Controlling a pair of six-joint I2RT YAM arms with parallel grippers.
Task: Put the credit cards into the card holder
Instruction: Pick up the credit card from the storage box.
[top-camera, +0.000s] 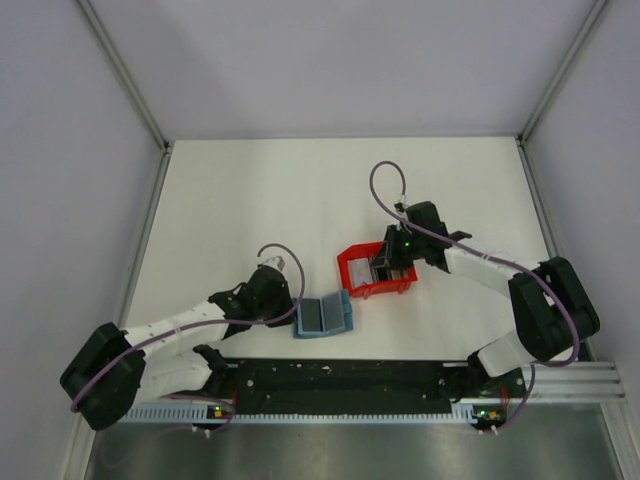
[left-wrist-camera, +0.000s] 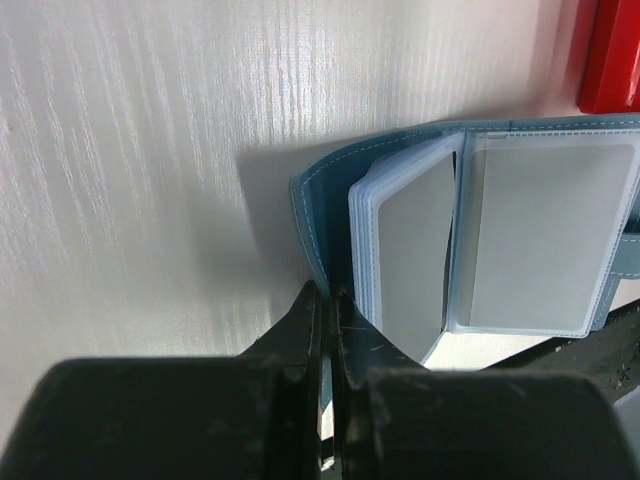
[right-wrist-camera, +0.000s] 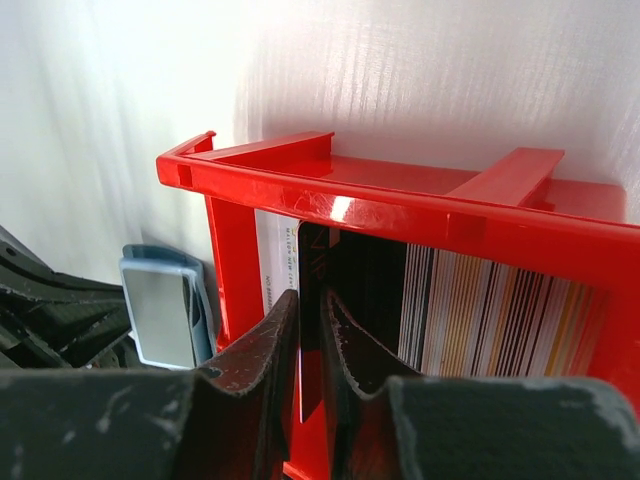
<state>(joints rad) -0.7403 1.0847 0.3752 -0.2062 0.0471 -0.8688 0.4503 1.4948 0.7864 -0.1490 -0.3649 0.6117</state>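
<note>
Red bin tray (right-wrist-camera: 400, 215): walls close around right pincer (right-wrist-camera: 309, 330); a skewed lift could snag the rim or drag out neighbouring striped cards (right-wrist-camera: 480, 310).
Card holder (left-wrist-camera: 530, 240): open, cover edge nipped in left pincer (left-wrist-camera: 328, 320), jaws pressed together; thin hold may slip, leaves flop shut.
Black credit card (right-wrist-camera: 275, 250): in bin, between right jaws, seemingly pinched.
Small print on it unreadable; no brand legible.

Teal card holder (top-camera: 323, 316) lies open; credit cards (right-wrist-camera: 480, 310) stand upright inside red tray (right-wrist-camera: 400, 205).
</note>
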